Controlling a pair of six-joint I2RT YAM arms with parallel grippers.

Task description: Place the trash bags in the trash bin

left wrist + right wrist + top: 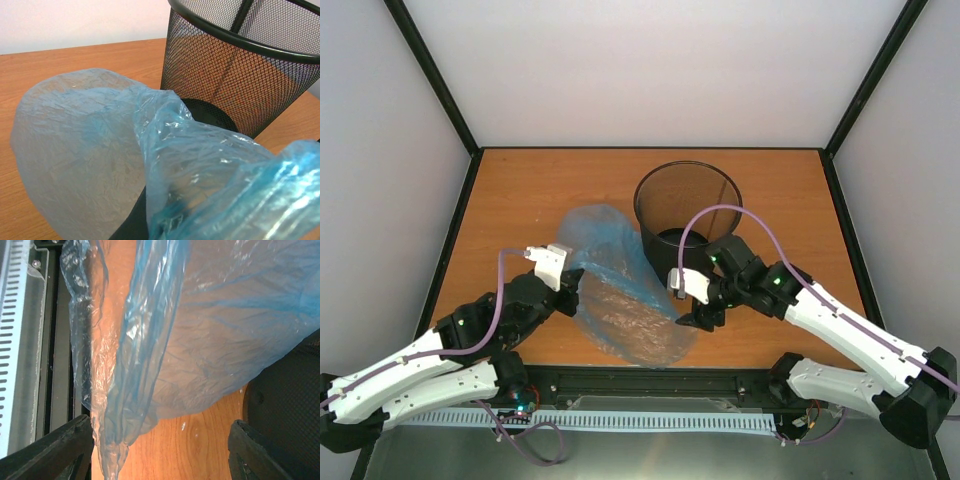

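Note:
The light-blue translucent trash bag [625, 295] lies spread and partly lifted on the wooden table, in front of and left of the black wire-mesh trash bin [686, 205], which stands upright. My left gripper [576, 293] is at the bag's left edge. In the left wrist view the film [165, 150] drapes over the jaws, and only a dark finger wedge [129, 224] shows, closed on the film. My right gripper [692, 320] is open at the bag's right edge. Its fingers [65, 446] stand wide apart, with a twisted strand of the bag [130, 365] beside one of them. The bin also shows in the left wrist view [240, 75].
The wooden table [520, 200] is enclosed by white walls with black corner posts. A black rail and a white slotted strip [640, 420] run along the near edge; they also show in the right wrist view [20, 340]. The bin's mesh wall [290, 405] is close to my right gripper.

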